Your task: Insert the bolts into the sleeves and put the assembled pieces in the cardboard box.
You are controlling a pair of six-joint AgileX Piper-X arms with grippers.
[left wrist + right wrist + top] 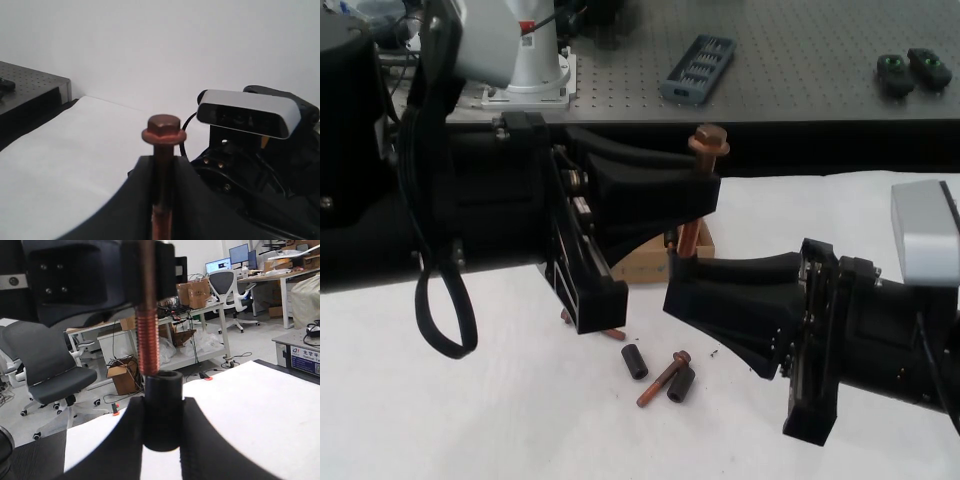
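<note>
My left gripper (698, 192) is shut on a copper bolt (707, 141) and holds it upright, head up, above the white cloth. In the left wrist view the bolt head (163, 130) stands just past the fingertips. Directly beneath, my right gripper (682, 268) is shut on a black sleeve (162, 409), mouth upward. The bolt's threaded end (148, 347) reaches the sleeve's opening. The cardboard box (645, 262) sits right behind both grippers, mostly hidden. On the cloth lie two loose sleeves (634, 361) (681, 384) and a loose bolt (661, 379).
Another copper bolt (612, 335) pokes out from under the left gripper's body. At the back, a perforated bench carries a grey rack (698, 68) and two black parts (913, 70). White cloth (470, 420) covers the near table.
</note>
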